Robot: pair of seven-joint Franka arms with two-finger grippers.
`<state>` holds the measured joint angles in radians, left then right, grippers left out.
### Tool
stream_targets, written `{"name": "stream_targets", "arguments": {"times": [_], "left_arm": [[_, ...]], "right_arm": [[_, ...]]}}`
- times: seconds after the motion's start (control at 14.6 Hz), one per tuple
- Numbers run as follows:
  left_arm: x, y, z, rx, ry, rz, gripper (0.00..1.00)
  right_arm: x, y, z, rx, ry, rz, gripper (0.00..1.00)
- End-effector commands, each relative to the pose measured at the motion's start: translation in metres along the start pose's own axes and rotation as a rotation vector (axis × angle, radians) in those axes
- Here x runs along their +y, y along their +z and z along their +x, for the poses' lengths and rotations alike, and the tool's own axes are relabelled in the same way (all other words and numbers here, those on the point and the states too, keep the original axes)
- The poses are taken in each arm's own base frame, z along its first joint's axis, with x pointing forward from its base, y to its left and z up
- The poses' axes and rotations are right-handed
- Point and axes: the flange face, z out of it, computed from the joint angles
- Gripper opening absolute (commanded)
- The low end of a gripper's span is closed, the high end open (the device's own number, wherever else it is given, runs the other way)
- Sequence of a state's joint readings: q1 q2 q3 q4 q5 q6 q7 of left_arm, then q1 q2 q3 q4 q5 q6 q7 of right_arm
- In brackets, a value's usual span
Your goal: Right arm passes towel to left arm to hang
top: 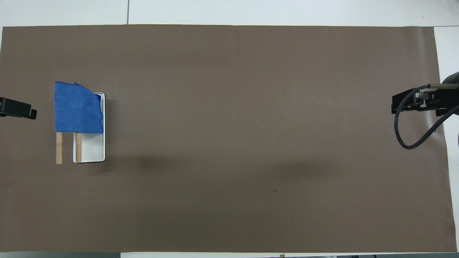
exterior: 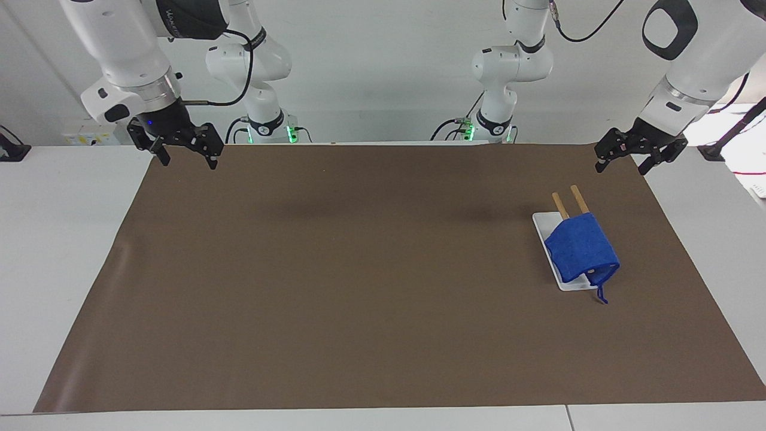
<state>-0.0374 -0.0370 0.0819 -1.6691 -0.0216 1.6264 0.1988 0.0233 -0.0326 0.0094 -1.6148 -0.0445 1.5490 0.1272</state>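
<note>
The blue towel (exterior: 581,248) hangs draped over a small rack of two wooden bars (exterior: 578,197) on a white base (exterior: 546,227), toward the left arm's end of the table. Its loop (exterior: 601,294) dangles at the corner farther from the robots. In the overhead view the towel (top: 77,107) covers the bars' (top: 59,148) farther half. My left gripper (exterior: 620,170) is open and empty in the air over the middle of the mat's end edge, apart from the rack; it also shows in the overhead view (top: 18,109). My right gripper (exterior: 188,163) is open and empty over the mat's other end, and it shows in the overhead view (top: 412,102) too.
A brown mat (exterior: 359,269) covers most of the white table (exterior: 66,239). A black cable (top: 405,136) loops from the right wrist. The two arm bases stand at the robots' edge of the table.
</note>
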Motion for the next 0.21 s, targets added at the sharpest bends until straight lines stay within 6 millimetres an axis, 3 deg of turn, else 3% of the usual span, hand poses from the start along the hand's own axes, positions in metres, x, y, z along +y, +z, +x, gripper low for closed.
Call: {"name": "stream_targets", "arguments": {"times": [0.0, 0.14], "left_arm": [[0.0001, -0.0017, -0.0054, 0.017, 0.014, -0.003, 1.00], [-0.0023, -0.0018, -0.0059, 0.018, 0.008, -0.003, 1.00]], "right_arm": [[0.0016, -0.0006, -0.0049, -0.013, 0.018, 0.021, 1.00], [0.0036, -0.0026, -0.0053, -0.010, 0.016, 0.020, 1.00]]}}
